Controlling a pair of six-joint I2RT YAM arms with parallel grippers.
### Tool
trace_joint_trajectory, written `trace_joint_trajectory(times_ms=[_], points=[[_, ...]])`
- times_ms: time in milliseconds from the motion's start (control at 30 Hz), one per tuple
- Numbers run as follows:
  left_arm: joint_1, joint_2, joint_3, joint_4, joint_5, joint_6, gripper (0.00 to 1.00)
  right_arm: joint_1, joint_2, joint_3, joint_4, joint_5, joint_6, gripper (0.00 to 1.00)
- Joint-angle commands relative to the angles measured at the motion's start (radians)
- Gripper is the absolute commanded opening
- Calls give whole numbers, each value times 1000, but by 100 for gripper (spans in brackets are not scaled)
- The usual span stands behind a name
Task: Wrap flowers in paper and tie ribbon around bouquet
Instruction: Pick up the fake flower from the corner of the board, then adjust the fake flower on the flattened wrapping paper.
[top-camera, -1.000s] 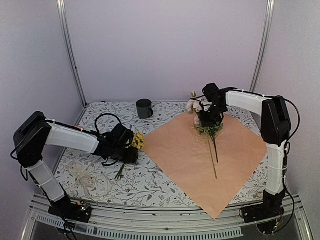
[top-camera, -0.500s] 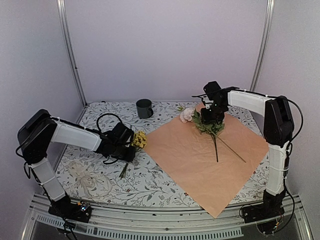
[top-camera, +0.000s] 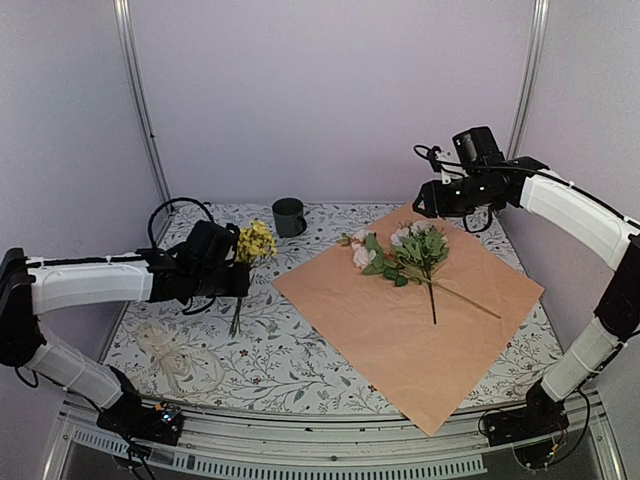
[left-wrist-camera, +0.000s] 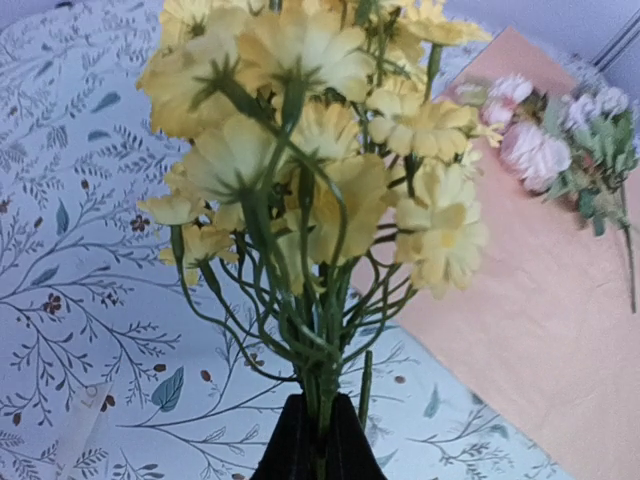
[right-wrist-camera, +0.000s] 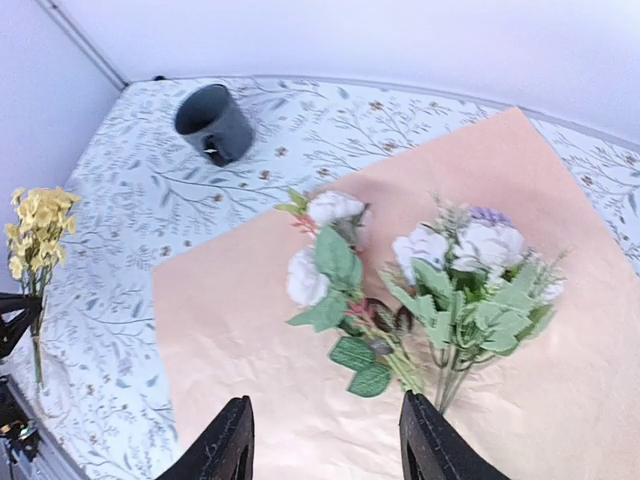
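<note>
The table carries the paper, peach face up, spread over its right half. The rose bunch lies on the far part of the sheet, heads to the far left, stems trailing near and right. The right gripper hangs above it, jaws apart and empty. The ribbon lies heaped at the near left. The left gripper is clamped on the stems of the yellow sprig, held left of the paper, near the mug.

Watch the pinch: you hold thin stems just below the heads, so the sprig may swivel or slip as you carry it right. A low pass could also catch the sheet's edge and crease it.

The left wrist view shows the grip on the stems, which the overhead view hides. Only the overhead view shows the whole ribbon.
</note>
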Motion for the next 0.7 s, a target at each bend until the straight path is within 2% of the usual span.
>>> trace_joint_trajectory(times_ms=[0, 67, 167, 233, 267, 333, 400, 467, 500, 567, 667], points=[[-113, -168, -39, 198, -69, 60, 0, 40, -117, -102, 179, -294, -31, 52], [-178, -227, -54, 336, -45, 112, 0, 93, -164, -150, 271, -421, -61, 52], [-230, -286, -101, 589, 79, 133, 0, 186, -184, -194, 399, -600, -92, 53], [-248, -305, -127, 723, 132, 126, 0, 213, -178, -195, 433, -641, -83, 54], [-253, -308, -128, 755, 142, 122, 0, 214, -174, -181, 401, -581, -81, 54], [-258, -314, -108, 739, 130, 118, 0, 189, -171, -155, 298, -305, -73, 58], [-260, -323, -99, 706, 110, 129, 0, 80, -162, -171, 168, -125, -42, 62], [-260, -338, -111, 689, 95, 131, 0, -72, -132, -181, 28, -32, 5, 63], [-260, -343, -119, 683, 91, 131, 0, -131, -119, -196, -23, -28, 6, 64], [-260, -346, -130, 665, 80, 127, 0, -222, -107, -250, -72, -153, -54, 76], [-260, -339, -147, 659, 56, 119, 0, -265, -26, -288, -90, -180, -122, 85]])
